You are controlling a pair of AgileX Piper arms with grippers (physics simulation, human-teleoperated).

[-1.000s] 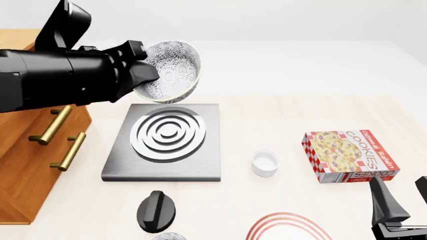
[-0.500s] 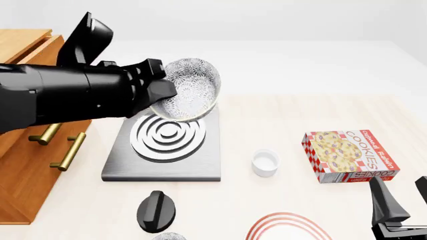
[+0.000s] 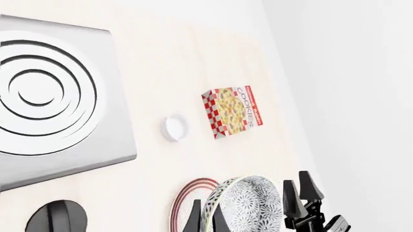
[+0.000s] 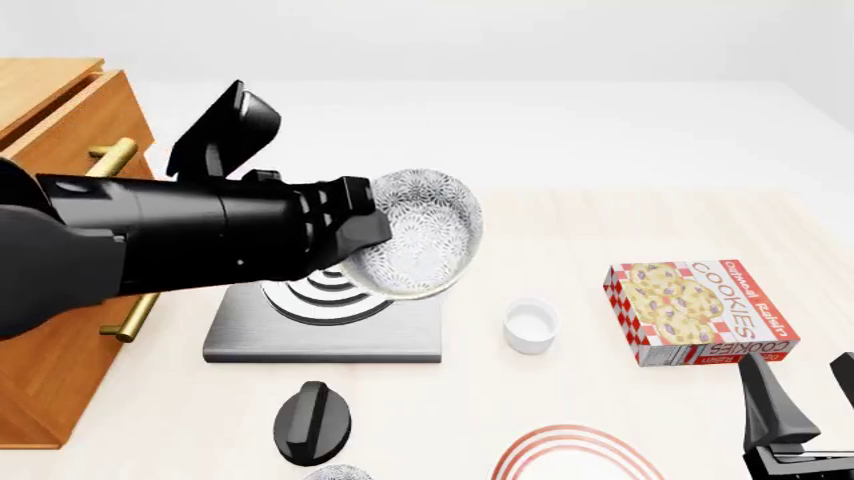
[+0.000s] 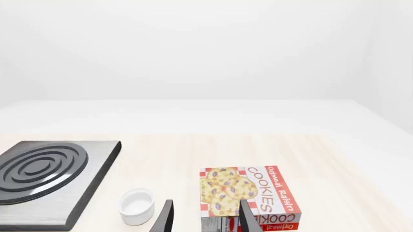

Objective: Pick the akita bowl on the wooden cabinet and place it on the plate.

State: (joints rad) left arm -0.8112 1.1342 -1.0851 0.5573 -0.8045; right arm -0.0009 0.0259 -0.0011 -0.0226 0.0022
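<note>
The akita bowl [image 4: 424,235], white with fine grey lace, hangs tilted on its side above the right part of the stove plate, with my left gripper [image 4: 370,233] shut on its rim. In the left wrist view the akita bowl [image 3: 250,207] fills the space beside the fingers [image 3: 194,220]. The wooden cabinet [image 4: 51,125] stands at the far left, behind the arm. The plate [image 4: 574,452], white with red rings, lies at the front edge, partly cut off, and shows as plate [image 3: 185,199] behind the bowl. My right gripper [image 4: 805,402] rests open at the front right, and nothing is held in that right gripper [image 5: 206,220].
A grey stove plate [image 4: 320,325] with silver rings lies under the left arm. A small white cup [image 4: 530,326] and a cookies box [image 4: 701,312] sit to its right. A black knob [image 4: 311,420] lies near the front, with a patterned object [image 4: 334,472] just below it.
My left arm has carried the bowl rightward and lower, from near the cabinet to above the stove plate's right side. The right arm has stayed still.
</note>
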